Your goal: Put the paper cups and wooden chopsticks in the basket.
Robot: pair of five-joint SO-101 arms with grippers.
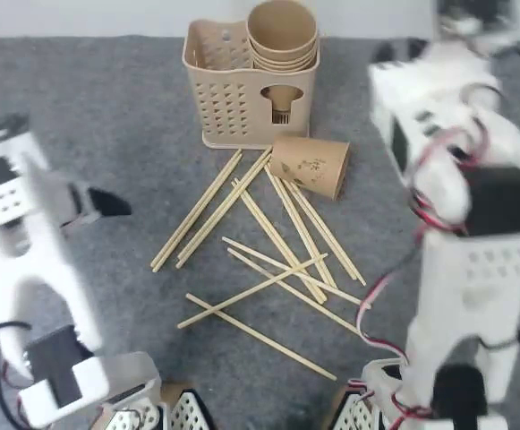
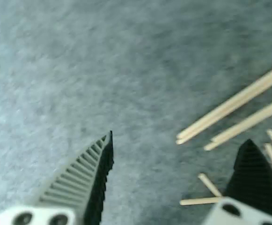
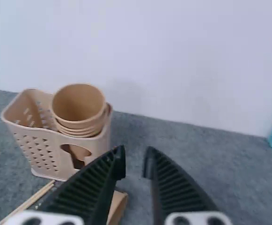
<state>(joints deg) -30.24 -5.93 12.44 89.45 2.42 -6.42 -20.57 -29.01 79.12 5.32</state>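
High view, worktop (image 1: 107, 107): it was covered in grey, felt-like fabric.
High view, basket (image 1: 228, 103): there was one, of beige plastic, boxy with rounded corners. Its walls were punched with small holes and it was split into two compartments. It stood at the far side.
High view, stack of paper cups (image 1: 283, 36): tan, tapered cups sat nested upright in the compartment nearer the right arm, and at least three rims showed.
High view, loose paper cup (image 1: 311, 166): one lay on its side just in front of the basket.
High view, wooden chopsticks (image 1: 268, 242): they were thin, pale and straight. About a dozen lay criss-crossed on the fabric, too overlapped for an exact count.
Left wrist view, left gripper (image 2: 179, 139): its ribbed, pointed fingers were spread wide and empty above the fabric, with stick ends beside them.
Right wrist view, right gripper (image 3: 135, 151): its black ribbed fingers were parted by a narrow gap and held nothing. It was raised, facing the basket and a plain wall (image 3: 173, 56).
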